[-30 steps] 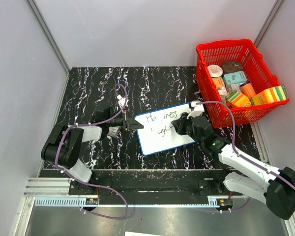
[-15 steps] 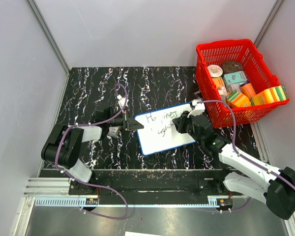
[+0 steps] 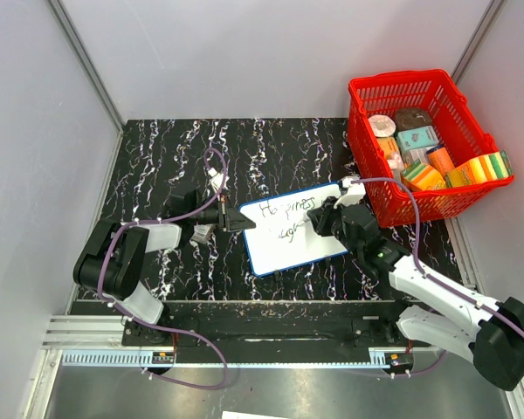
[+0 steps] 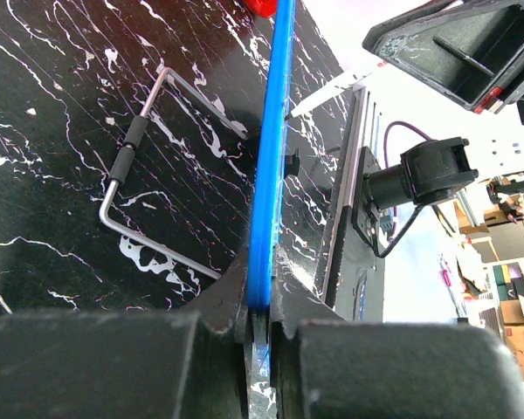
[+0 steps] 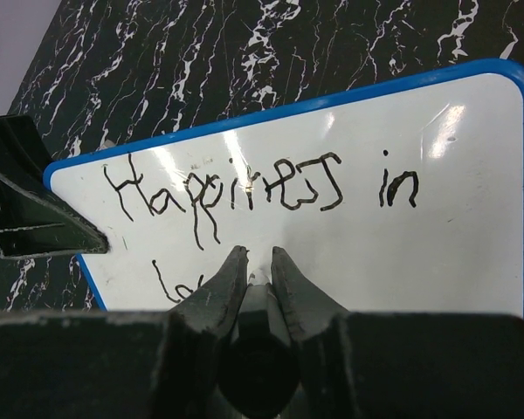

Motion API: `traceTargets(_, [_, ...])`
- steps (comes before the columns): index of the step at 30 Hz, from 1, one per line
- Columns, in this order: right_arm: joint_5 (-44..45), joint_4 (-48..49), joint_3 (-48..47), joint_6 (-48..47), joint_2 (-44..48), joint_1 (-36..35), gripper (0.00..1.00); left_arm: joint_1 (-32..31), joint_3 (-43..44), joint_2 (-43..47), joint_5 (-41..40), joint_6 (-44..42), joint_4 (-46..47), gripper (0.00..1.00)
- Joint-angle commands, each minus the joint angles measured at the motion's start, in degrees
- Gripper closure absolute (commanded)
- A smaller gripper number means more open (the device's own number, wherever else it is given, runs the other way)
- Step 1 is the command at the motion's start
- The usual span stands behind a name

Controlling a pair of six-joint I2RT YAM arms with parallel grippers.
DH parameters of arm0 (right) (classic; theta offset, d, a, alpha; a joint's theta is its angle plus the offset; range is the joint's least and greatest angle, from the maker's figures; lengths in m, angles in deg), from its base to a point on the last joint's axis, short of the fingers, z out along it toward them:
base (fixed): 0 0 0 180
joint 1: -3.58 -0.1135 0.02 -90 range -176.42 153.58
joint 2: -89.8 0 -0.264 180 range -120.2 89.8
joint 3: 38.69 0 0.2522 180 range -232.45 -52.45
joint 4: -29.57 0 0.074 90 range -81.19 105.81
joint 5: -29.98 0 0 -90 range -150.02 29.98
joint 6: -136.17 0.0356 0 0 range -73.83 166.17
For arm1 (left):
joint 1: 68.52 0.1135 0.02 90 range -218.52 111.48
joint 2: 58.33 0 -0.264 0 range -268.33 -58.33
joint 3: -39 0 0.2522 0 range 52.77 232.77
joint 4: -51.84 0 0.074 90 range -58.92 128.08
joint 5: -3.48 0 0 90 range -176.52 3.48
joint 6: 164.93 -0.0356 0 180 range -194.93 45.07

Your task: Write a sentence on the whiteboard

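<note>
The sentence (image 5: 244, 188) reads "Happiness in". Its second line is mostly hidden behind the right gripper (image 5: 256, 257), which is closed narrowly round a white marker (image 5: 253, 367). The glossy, round-cornered whiteboard (image 3: 288, 249) lies mid-table (image 3: 157, 157) on black marbled stone. The left gripper (image 4: 260, 325) pinches its blue rim at 9 o'clock.

White link shells (image 3: 432, 286), black joints (image 3: 103, 262), purple cables (image 3: 411, 229); the left end effector (image 3: 237, 221) and right end effector (image 3: 319, 220) are black.
</note>
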State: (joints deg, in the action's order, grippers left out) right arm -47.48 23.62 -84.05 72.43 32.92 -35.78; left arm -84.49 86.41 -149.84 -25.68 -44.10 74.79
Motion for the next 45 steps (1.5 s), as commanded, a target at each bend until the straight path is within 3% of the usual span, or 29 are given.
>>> traceTargets(1, [2.41,0.36,-0.49,-0.25,1.69,0.33,1.00,-0.38,0.45,0.18,-6.52,-7.54,-2.34,1.00])
traceTargets(22, [-1.11,-2.19,2.68,0.90,1.69,0.33,1.00,-0.38,0.36,0.18,-6.61,-7.63,-2.52,1.00])
traceTargets(34, [1.43,-2.10,0.31,1.51,9.33,0.24,1.00,-0.38,0.36,0.19,-6.70,-7.63,-2.52,1.00])
traceTargets(45, [3.02,-0.52,-3.39,-0.86,2.39,0.33,1.00,-0.38,0.36,0.27,-6.61,-7.63,-2.52,1.00])
